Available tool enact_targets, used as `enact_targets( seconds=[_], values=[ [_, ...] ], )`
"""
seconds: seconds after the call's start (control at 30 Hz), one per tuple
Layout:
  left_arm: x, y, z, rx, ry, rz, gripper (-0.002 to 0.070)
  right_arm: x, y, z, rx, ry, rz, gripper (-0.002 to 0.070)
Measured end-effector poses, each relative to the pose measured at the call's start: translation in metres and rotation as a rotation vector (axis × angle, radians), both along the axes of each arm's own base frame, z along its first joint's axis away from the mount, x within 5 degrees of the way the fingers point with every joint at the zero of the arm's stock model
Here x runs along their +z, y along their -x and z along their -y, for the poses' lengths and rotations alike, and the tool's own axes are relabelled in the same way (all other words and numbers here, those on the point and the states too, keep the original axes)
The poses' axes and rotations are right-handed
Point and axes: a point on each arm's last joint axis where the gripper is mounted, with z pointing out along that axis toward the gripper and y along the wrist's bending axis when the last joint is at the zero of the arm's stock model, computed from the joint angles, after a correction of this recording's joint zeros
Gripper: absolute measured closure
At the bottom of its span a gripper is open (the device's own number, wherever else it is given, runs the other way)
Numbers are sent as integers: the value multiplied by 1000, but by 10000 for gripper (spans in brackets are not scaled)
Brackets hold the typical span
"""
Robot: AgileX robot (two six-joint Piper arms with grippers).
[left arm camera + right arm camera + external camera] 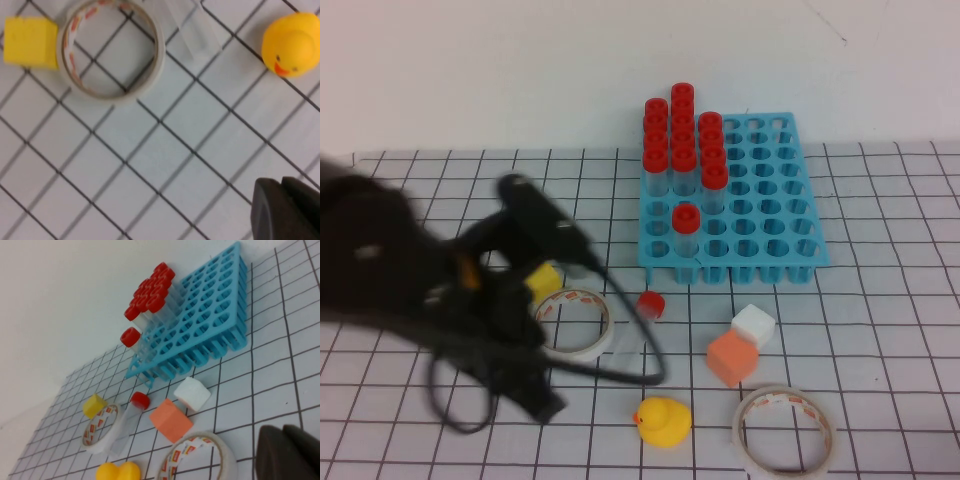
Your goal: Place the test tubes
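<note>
One red-capped clear test tube (645,315) lies unracked, rest in blue plastic rack (775,215). Your left pincer (282,200) together over surface (880,330); right pincer (285,445) together, back from rack.

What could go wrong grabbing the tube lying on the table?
The loose tube is clear and round, right beside a tape roll; it might roll or slip. The left gripper, shut and hanging near the duck, could knock it. The right gripper, shut, hangs back from the tube.
</note>
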Motion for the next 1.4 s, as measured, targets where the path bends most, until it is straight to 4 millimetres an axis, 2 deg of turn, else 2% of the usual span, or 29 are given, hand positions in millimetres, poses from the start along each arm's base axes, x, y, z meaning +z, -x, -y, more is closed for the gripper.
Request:
enact_targets(
  seconds=[0.2, 0.27, 0.33, 0.43, 0.53, 0.63, 0.97, 1.4],
  values=[
    [-9, -39, 44, -16, -84, -29, 671, 0, 0, 0, 3, 11, 3, 678],
    [-15, -54, 56, -10, -101, -65, 648, 0, 0, 0, 3, 13, 4, 678],
    [-21, -66, 65, -10, -120, -91, 611, 0, 0, 0, 4, 14, 4, 678],
    [-36, -83, 79, -9, -128, -120, 508, 0, 0, 0, 4, 16, 5, 678],
    [-51, -93, 90, -17, -116, -156, 400, 0, 0, 0, 6, 32, 11, 678],
    [-64, -100, 98, -32, -106, -194, 348, 0, 0, 0, 7, 37, 13, 678],
    [-99, -115, 106, -32, -158, -210, 328, 0, 0, 0, 11, 59, 21, 678],
    [-101, -117, 102, 13, -210, -210, 328, 0, 0, 0, 11, 60, 22, 678]
  ],
)
